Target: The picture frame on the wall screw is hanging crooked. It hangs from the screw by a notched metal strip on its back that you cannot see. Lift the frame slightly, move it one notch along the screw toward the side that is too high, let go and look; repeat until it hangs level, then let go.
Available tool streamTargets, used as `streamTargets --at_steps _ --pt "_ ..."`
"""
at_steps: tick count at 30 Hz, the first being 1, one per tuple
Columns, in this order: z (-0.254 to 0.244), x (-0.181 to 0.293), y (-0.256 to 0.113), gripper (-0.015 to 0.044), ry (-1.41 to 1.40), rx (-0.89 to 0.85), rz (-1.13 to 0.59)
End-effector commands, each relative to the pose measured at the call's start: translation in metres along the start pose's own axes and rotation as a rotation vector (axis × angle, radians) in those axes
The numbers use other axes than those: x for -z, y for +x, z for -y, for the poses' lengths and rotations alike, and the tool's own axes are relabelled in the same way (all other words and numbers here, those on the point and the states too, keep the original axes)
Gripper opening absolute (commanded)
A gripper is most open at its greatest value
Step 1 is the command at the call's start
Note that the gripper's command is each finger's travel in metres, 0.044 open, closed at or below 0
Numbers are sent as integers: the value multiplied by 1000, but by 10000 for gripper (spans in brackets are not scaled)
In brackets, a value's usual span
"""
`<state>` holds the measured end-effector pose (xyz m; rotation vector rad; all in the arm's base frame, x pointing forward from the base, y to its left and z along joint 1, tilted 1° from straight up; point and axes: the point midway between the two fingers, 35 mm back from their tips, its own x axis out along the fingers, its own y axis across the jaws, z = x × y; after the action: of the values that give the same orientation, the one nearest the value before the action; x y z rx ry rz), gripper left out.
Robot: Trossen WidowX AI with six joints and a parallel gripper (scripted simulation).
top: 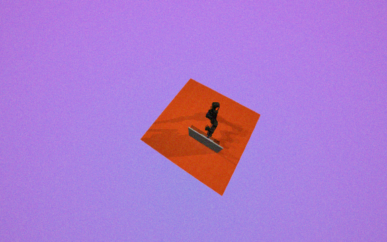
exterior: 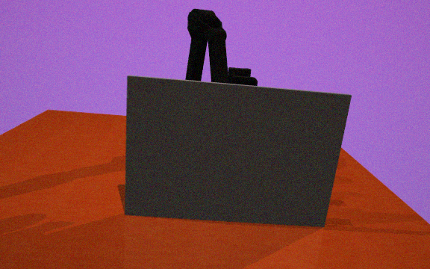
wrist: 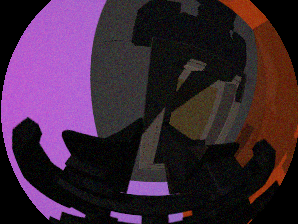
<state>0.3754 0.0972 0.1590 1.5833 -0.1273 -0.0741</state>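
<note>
The picture frame shows in the wrist view as an olive-brown picture with grey borders, in front of the grey wall panel. My gripper is shut on the frame, with a grey strip of its border between the dark fingers. Dark shadows and the right finger cover much of the frame. In the exterior view the panel is seen from behind and hides the frame and my fingers. The screw and the notched strip are not visible. I cannot tell whether the frame is level.
The wall panel stands upright on the orange floor. The black arm stands on the frame's side of the panel and rises above its top edge in the exterior view. Dark shadows fall across the floor.
</note>
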Motion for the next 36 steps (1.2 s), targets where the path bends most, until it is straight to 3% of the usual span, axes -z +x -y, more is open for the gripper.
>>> streamTargets --at_steps 1,8,13,20,26,36 --pt "0 0 0 79 -3 0 0" --pt "0 0 0 260 -3 0 0" --pt "0 2 -10 260 -18 1 0" --pt "8 0 -98 260 -165 6 -6" --pt "4 7 -100 260 -160 6 -18" --pt "-30 14 -174 260 -176 10 -8"
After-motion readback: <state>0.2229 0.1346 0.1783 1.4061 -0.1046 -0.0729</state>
